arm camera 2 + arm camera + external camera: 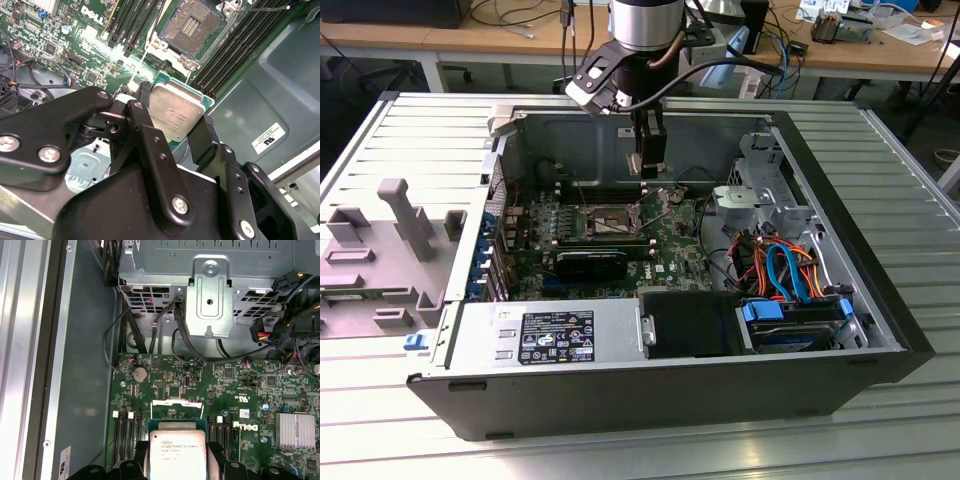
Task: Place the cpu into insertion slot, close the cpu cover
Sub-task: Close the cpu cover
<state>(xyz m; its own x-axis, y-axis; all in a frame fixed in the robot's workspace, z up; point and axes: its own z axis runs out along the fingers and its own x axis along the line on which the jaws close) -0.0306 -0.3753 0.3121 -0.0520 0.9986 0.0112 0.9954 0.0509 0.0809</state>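
The gripper (175, 125) clamps the cpu (176, 111) (above the open insertion slot (191, 25))

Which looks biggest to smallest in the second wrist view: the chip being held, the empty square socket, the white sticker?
1. the cpu, though it is nearest the camera.
2. the insertion slot, partly cut off.
3. the white sticker.
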